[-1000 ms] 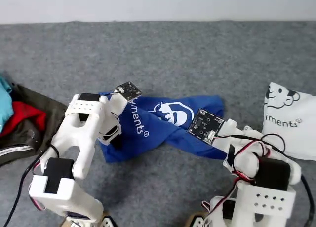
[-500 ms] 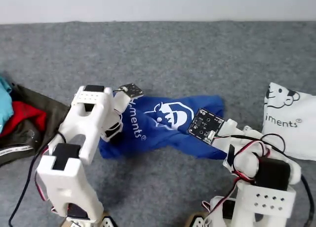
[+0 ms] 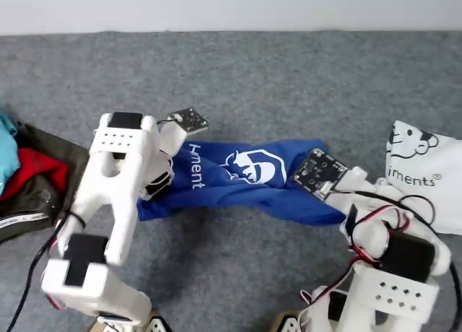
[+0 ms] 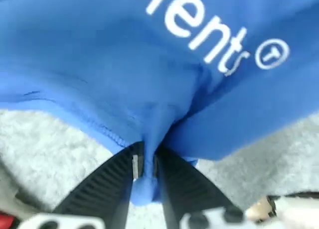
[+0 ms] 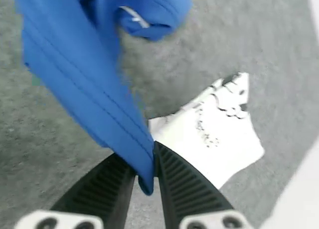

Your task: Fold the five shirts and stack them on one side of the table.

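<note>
Left gripper [image 4: 145, 162] fingers pinch one end of the blue printed cotton shirt [image 3: 245, 177] | right gripper [image 5: 144, 164] fingers nip the end nearer the folded white printed shirt [image 3: 426, 180] | blue shirt stretched between them, beside the white one, probably tensioned to flatten for folding

Robotics lab bench, by the look: grey felt table [image 3: 289, 79] against a bare white wall [image 3: 231, 7], left arm [image 3: 112, 195] and right arm [image 3: 393, 281] with exposed wires [image 3: 375, 215].
</note>
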{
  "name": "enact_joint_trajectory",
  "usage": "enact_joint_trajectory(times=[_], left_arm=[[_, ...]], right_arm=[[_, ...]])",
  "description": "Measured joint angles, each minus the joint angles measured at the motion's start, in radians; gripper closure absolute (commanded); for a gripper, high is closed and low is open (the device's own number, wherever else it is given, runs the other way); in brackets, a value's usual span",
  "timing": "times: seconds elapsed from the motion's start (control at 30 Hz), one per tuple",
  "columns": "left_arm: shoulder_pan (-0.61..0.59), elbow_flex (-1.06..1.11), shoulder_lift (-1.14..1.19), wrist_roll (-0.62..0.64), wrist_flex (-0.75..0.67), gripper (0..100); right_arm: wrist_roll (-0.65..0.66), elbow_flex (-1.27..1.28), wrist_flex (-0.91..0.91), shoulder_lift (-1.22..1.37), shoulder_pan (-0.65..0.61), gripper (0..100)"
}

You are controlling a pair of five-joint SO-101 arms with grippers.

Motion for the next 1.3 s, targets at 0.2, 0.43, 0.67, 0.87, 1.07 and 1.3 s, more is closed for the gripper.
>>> enact_joint_trajectory(times=[0.2, 0.43, 0.67, 0.87, 1.07, 1.3], left_arm=[[-0.023, 0.0, -0.12, -0.084, 0.104, 98], [-0.132, 0.0, -0.293, -0.13, 0.107, 87], [-0.224, 0.002, -0.417, -0.129, 0.107, 76], [-0.227, 0.003, -0.422, -0.135, 0.11, 76], [-0.229, 0.006, -0.422, -0.135, 0.11, 76], [-0.249, 0.186, -0.423, -0.256, 0.11, 79]], right_arm=[[0.0, 0.0, -0.121, 0.0, 0.087, 98.9], [0.044, 0.0, -0.195, 0.0, 0.123, 98.9], [0.049, 0.0, -0.265, 0.0, 0.126, 98.9], [0.049, 0.0, -0.287, 0.0, 0.129, 98.9], [0.049, 0.0, -0.255, 0.0, 0.112, 98.9], [0.015, 0.046, -0.129, 0.0, 0.029, 98.9]])
